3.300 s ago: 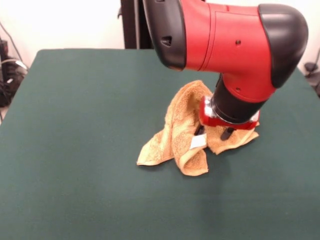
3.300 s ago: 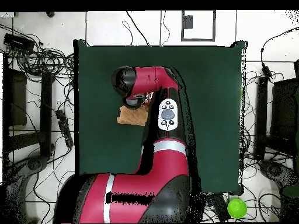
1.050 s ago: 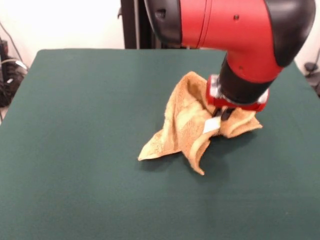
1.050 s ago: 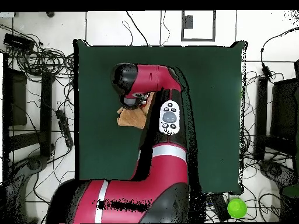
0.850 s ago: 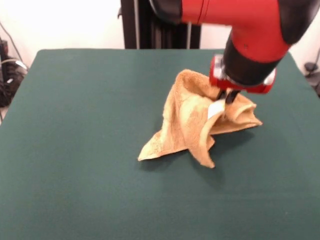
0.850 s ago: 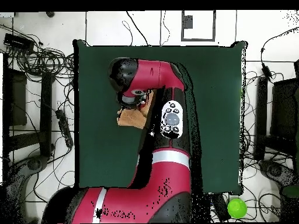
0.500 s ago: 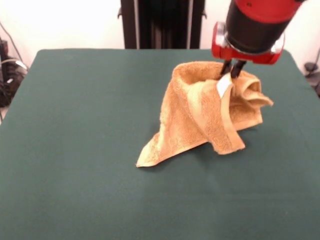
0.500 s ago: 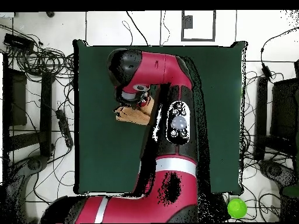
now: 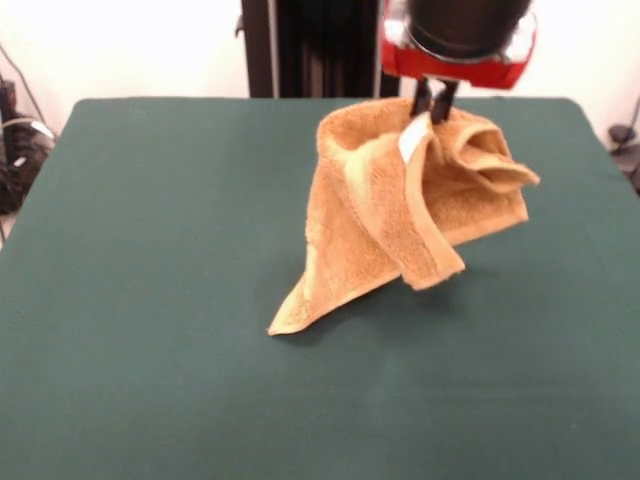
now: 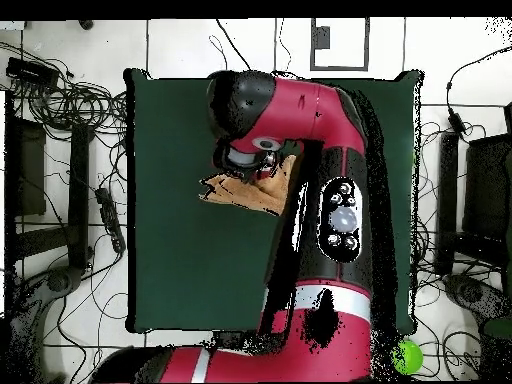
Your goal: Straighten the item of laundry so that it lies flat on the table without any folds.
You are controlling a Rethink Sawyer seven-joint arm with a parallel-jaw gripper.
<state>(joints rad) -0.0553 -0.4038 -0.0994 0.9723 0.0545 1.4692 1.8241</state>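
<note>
The item of laundry [image 9: 390, 215], an orange-tan terry towel, hangs bunched and folded from my gripper [image 9: 434, 108], which is shut on its upper edge beside a small white tag [image 9: 412, 140]. Only the towel's lower left corner [image 9: 283, 322] still rests on the dark green table [image 9: 150, 250]; the rest is lifted off it. In the overhead view the towel [image 10: 252, 194] shows partly under the red arm [image 10: 330, 150], and the gripper itself is partly hidden by the arm's head.
Cables and equipment lie on the floor along both sides of the table [image 10: 180, 270] in the overhead view. A green ball [image 10: 405, 357] sits on the floor off one corner. A black post [image 9: 320, 50] stands behind the table.
My gripper has risen in the front view, pulling the towel up with it. More of the towel now hangs in the air, and only one corner touches the table.
</note>
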